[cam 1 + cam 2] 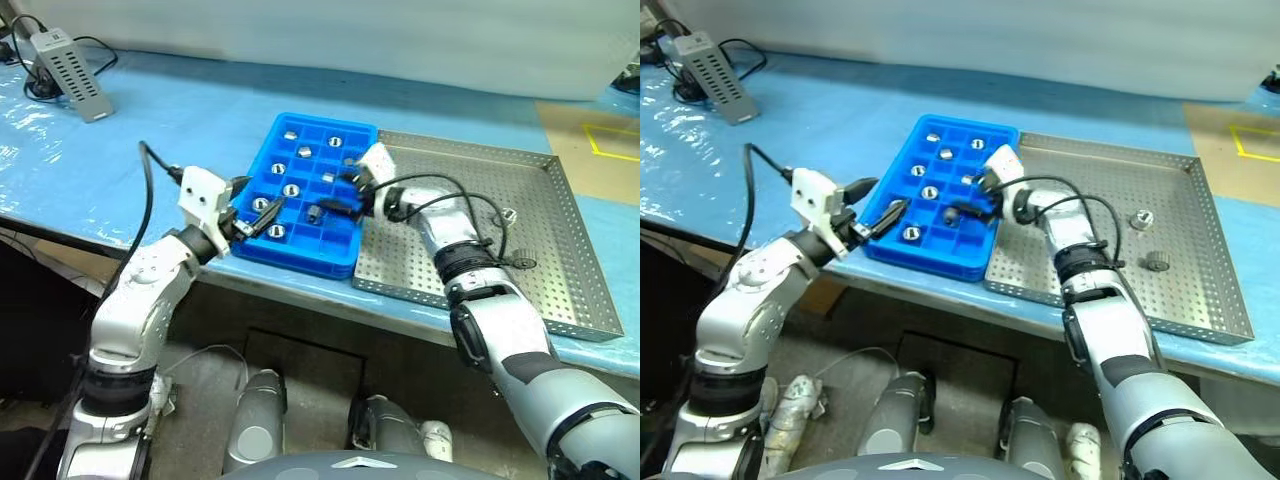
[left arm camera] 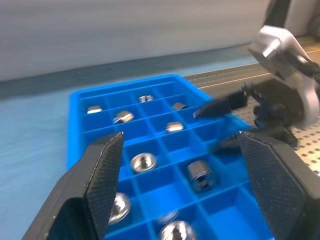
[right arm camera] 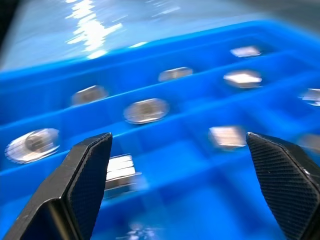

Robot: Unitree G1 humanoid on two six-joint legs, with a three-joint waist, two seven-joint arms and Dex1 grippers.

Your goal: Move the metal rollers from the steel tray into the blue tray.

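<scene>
Rollers (image 1: 930,192) fill many blue tray (image 1: 902,253) holes under the empty, wide-apart right gripper (image 1: 962,205). Two wait behind it in the steel tray (image 1: 1200,290); the left gripper (image 1: 878,212) gapes empty too

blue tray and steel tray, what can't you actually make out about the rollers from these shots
- Blue tray: the right gripper covers some compartments in the right eye view, so no full roller count.
- Right wrist view: motion blur smears the rollers; holes and rims unreadable.
- Left wrist view: the left gripper's fingers hide the tray's near corners.
- Steel tray: the right arm hides part of its floor in the left eye view.
</scene>
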